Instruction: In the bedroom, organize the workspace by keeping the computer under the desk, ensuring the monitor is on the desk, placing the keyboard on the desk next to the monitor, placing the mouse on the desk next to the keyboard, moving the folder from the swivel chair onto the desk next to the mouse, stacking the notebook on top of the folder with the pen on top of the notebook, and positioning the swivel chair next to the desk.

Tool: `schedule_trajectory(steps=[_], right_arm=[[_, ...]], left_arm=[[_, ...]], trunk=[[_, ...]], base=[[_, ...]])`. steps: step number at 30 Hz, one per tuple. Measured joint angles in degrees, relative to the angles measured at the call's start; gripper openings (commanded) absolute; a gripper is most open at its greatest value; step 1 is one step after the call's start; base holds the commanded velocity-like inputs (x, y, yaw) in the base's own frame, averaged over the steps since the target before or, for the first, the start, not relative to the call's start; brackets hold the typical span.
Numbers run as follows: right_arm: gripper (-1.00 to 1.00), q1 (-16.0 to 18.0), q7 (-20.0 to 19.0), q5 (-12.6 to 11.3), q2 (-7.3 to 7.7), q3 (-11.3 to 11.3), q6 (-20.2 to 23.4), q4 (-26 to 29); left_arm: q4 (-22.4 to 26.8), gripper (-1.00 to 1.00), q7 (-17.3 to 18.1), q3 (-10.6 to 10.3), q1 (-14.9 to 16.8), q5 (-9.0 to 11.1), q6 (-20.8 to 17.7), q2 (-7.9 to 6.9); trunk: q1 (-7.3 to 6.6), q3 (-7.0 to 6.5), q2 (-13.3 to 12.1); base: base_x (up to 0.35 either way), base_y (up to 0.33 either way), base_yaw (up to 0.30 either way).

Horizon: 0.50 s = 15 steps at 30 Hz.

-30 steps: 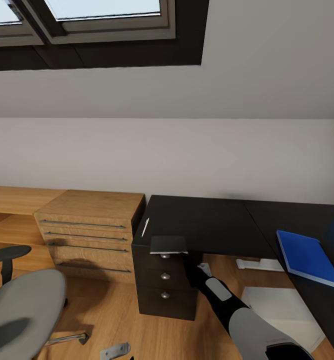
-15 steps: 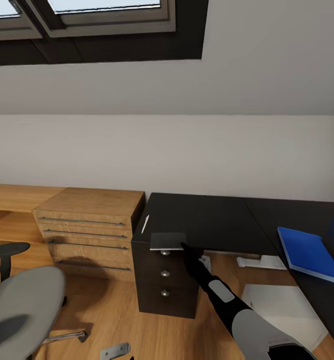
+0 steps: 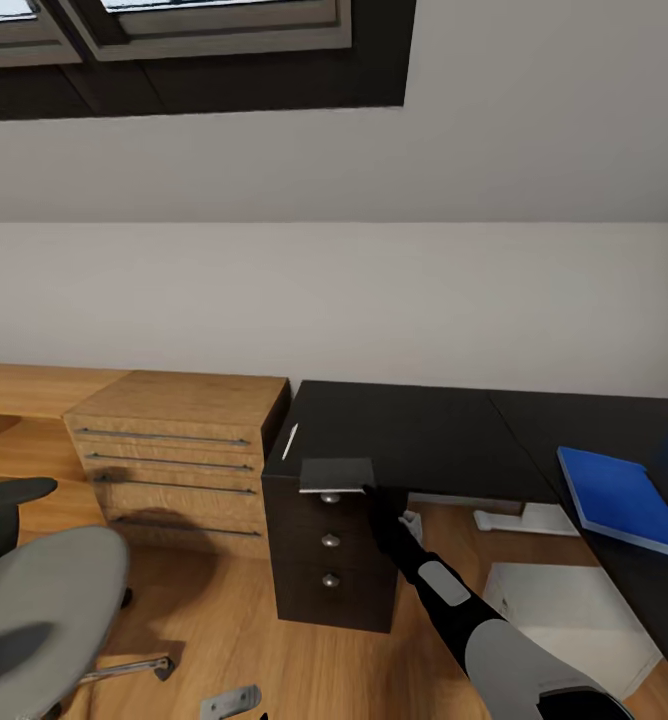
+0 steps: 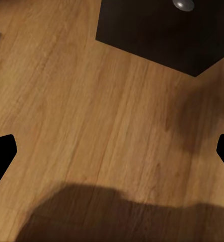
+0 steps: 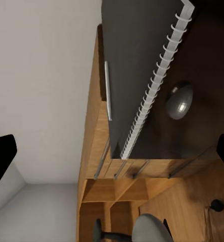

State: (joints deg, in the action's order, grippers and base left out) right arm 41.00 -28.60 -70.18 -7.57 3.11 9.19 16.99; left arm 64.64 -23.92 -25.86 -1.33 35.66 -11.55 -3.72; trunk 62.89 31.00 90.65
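From left to right in my head view: the grey swivel chair (image 3: 49,600) at the near left, a light wooden drawer unit (image 3: 179,455), then a black cabinet with silver knobs (image 3: 331,545) whose front edge carries the small dark notebook (image 3: 336,474), the pale pen (image 3: 290,441) just beside it, and the blue folder (image 3: 624,500) on the desk (image 3: 594,425) at far right. My right gripper (image 3: 382,505) is at the notebook's near corner with jaws spread wide, gripping nothing; my left gripper hangs open over bare floor (image 4: 91,116). I judge the notebook light, thin and slightly floppy with a spiral spine, best pinched by its overhanging edge.
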Motion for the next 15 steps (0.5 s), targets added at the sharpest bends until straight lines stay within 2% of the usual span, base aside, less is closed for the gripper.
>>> schedule_trajectory(steps=[5,15], right_arm=[[1.0,0.0,0.1,0.0,0.07,0.0,-0.2,-0.5],[1.0,0.0,0.6,-0.1,0.08,-0.2,-3.6,-2.4]], left_arm=[[0.0,1.0,0.0,0.0,0.0,0.0,0.0,0.0],[0.0,1.0,0.0,0.1,0.0,0.0,0.1,0.0]], trunk=[[1.1,0.9,2.0],[3.08,2.52,5.6]], base=[[0.0,0.0,0.0],[0.0,0.0,0.0]])
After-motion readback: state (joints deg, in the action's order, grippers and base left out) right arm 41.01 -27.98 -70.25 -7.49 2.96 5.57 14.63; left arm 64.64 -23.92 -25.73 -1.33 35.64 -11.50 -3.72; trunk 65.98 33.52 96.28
